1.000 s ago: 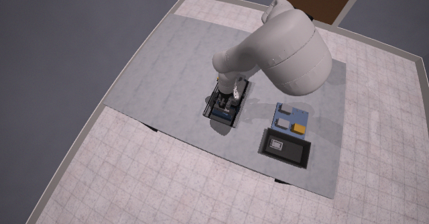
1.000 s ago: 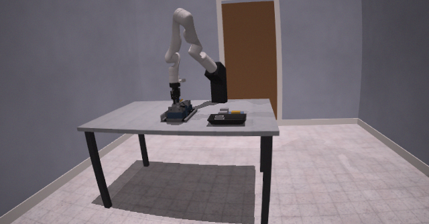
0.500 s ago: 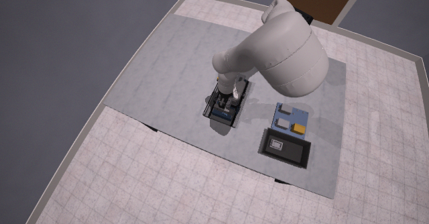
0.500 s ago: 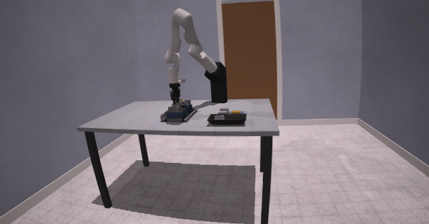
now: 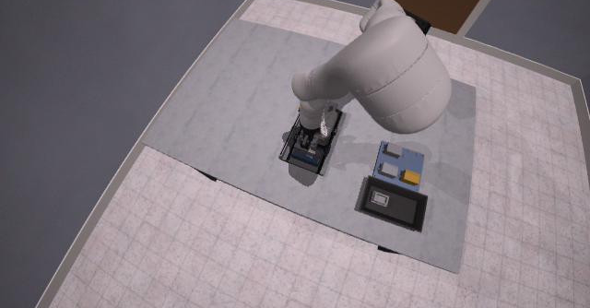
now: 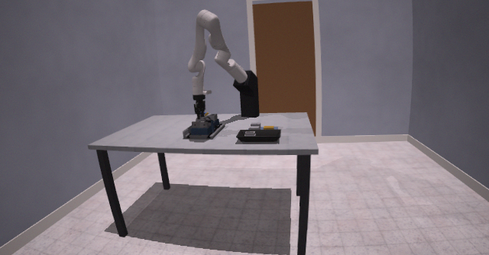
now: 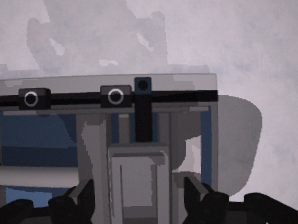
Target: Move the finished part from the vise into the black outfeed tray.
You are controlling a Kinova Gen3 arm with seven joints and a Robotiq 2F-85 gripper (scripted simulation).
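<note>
The blue and grey vise (image 5: 310, 146) sits mid-table; it also shows in the exterior view (image 6: 202, 128). The grey finished part with a pocket on top (image 7: 139, 185) sits between the vise jaws. My gripper (image 7: 139, 192) is low over the vise, open, with one dark finger on each side of the part and a small gap to each. From above, the gripper (image 5: 310, 142) is partly hidden by the arm. The black outfeed tray (image 5: 392, 203) lies at the right front and holds one pocketed block (image 5: 380, 199) at its left end.
A blue pallet (image 5: 400, 164) behind the tray carries two grey blocks and a yellow block (image 5: 411, 177). The arm's black base (image 6: 247, 95) stands at the table's back edge. The tray also shows in the exterior view (image 6: 258, 134).
</note>
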